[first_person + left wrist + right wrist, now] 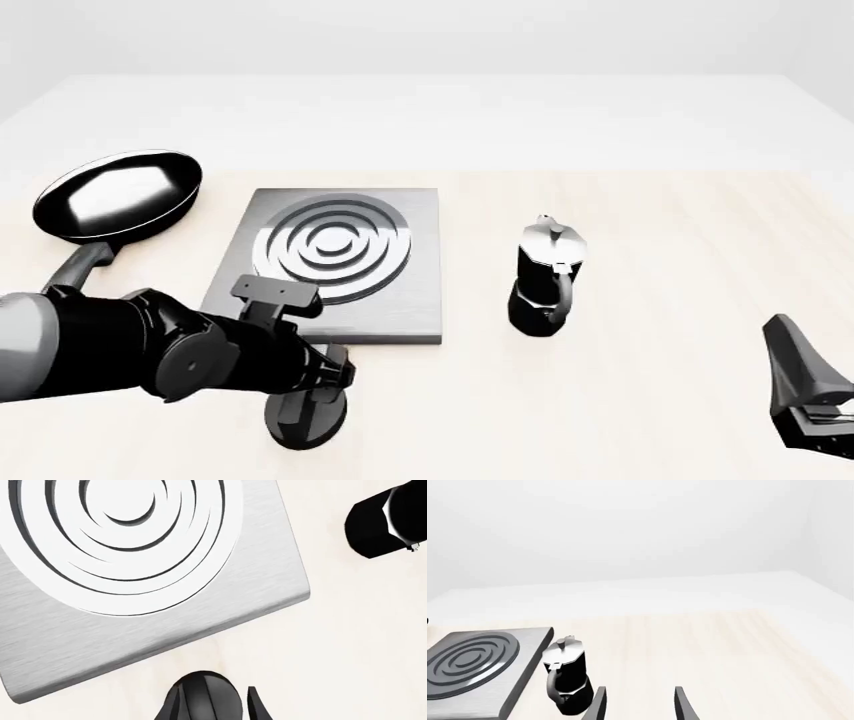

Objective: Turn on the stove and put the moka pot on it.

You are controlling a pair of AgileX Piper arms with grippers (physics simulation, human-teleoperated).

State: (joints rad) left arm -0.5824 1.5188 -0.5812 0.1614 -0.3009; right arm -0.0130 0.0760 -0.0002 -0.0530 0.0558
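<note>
While the left gripper [310, 400] sits low on the near side of the stove [400, 300], its fingers straddle the black knob [304, 420], and that is where the action is. From the left wrist view the knob [203, 697] fills the space between the jaws, one finger [259, 707] close alongside it; I'd call it closed around the knob or very nearly so, though actual contact on both sides is hard to confirm. That placement makes sense: the knob has to be turned first, so the arm comes down over it from above to twist it.

Over on the right, the moka pot [545, 275] stands upright on the table [667, 250], just right of the stove slab and apart from it, handle toward the near side. Nothing rests on the burner rings [334, 245], so the landing spot is free.

Right gripper [814, 400] waits at the near right edge, well apart from the pot, jaws spread and holding nothing; its own camera shows the gap between its fingers [682, 705] plainly.

Far left, a frying pan [120, 195] lies out of play.
</note>
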